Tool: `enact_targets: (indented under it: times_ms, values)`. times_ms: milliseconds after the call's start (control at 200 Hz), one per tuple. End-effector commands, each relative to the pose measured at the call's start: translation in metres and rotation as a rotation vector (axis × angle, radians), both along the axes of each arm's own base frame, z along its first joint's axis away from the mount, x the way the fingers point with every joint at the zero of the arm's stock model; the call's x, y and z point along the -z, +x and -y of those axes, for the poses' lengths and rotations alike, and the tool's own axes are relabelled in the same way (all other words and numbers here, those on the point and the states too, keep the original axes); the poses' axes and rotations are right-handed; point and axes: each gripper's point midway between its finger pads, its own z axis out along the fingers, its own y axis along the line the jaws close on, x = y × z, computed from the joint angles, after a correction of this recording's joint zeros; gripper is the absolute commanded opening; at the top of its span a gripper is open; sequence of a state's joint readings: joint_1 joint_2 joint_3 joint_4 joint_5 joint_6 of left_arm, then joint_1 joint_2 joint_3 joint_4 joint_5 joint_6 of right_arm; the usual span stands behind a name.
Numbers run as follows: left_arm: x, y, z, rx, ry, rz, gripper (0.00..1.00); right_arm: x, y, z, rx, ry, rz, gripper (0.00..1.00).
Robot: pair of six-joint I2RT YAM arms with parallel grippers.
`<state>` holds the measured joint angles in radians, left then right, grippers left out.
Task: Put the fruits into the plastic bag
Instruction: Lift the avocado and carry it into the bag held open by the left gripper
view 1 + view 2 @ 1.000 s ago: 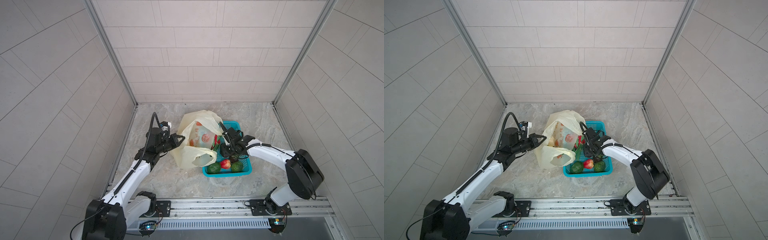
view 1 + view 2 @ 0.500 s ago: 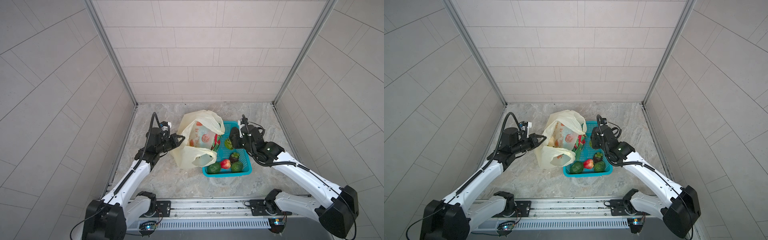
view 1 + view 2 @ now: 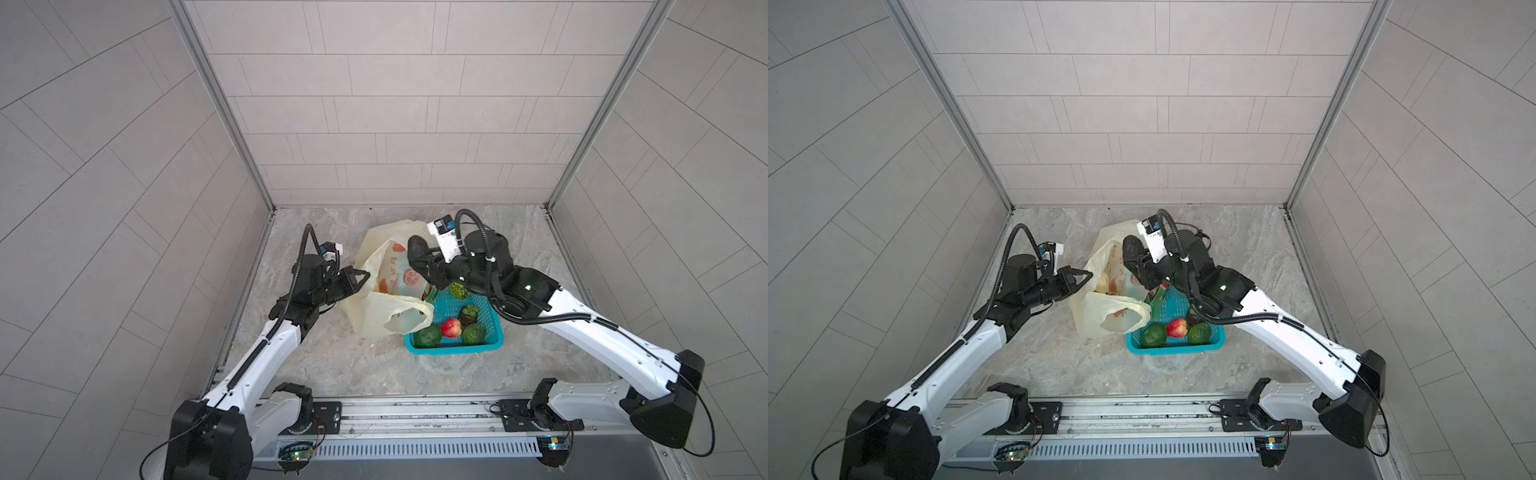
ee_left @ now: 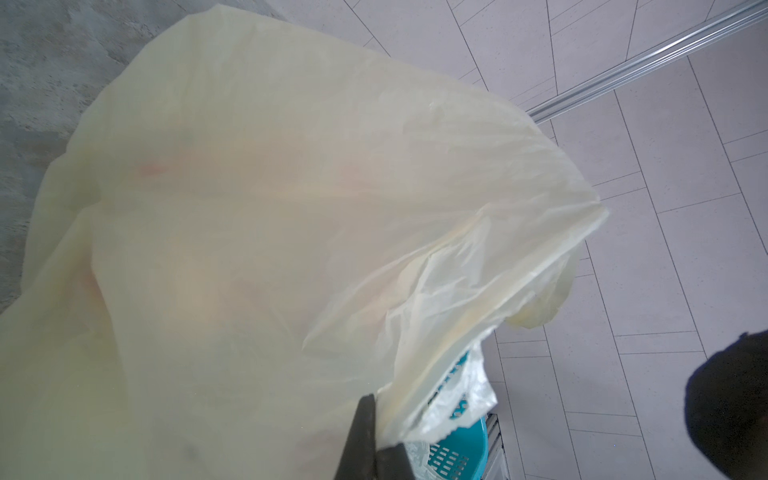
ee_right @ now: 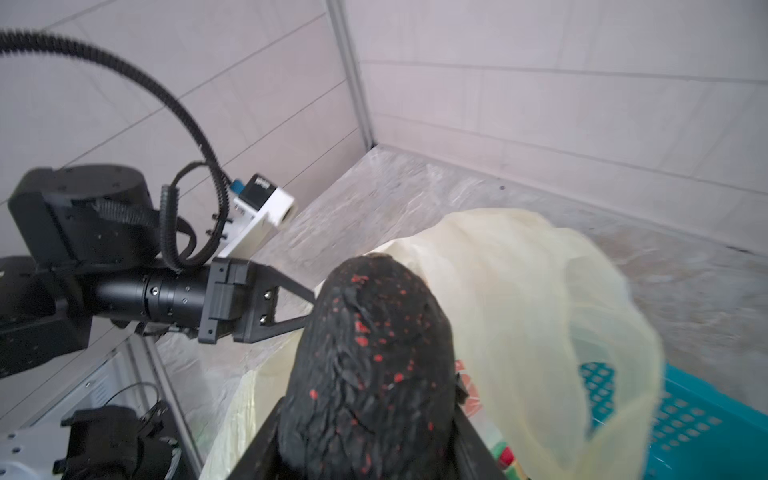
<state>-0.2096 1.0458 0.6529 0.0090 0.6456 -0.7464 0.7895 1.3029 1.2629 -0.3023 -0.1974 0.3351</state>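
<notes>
Grey tiled walls close in a marbled tabletop (image 3: 332,365) on three sides. At its middle the plastic bag (image 3: 386,309) slumps with its mouth open, touching the left edge of a teal basket (image 3: 455,347). The left gripper (image 3: 361,277) is closed on the bag's left rim, holding it up. The right gripper (image 3: 419,259), jaws partly apart, clasps a dark bumpy fruit (image 5: 365,357) flecked with red above the bag's mouth. In the basket lie two green avocados (image 3: 429,336), a red apple (image 3: 451,327) between them, a dark purple fruit (image 3: 468,314) farther back, and a green one (image 3: 458,289) partly hidden under the right arm (image 3: 602,336).
</notes>
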Motion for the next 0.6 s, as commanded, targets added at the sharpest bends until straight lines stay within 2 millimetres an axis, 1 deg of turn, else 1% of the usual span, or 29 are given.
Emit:
enact_targets:
  times_ms: [0,75,135,255,380,596]
  values:
    - [-0.017,0.003,0.000,0.001,0.008,0.040,0.00,0.041,-0.011,-0.032,-0.140,-0.036,-0.125,0.28]
    - [-0.018,0.002,-0.001,0.011,0.037,0.059,0.00,0.066,-0.013,-0.047,-0.180,-0.093,-0.175,0.28]
    - [-0.018,0.002,-0.002,0.012,0.051,0.058,0.00,0.086,-0.014,-0.054,-0.197,-0.143,-0.206,0.28]
    - [-0.016,0.000,-0.006,-0.002,0.089,0.044,0.00,0.122,-0.011,-0.060,-0.198,-0.228,-0.277,0.29]
    - [-0.015,-0.002,-0.009,-0.007,0.121,0.039,0.00,0.147,-0.008,-0.067,-0.199,-0.271,-0.323,0.29]
    - [-0.014,-0.005,-0.008,0.004,0.120,0.039,0.00,0.182,-0.007,-0.088,-0.220,-0.356,-0.371,0.30]
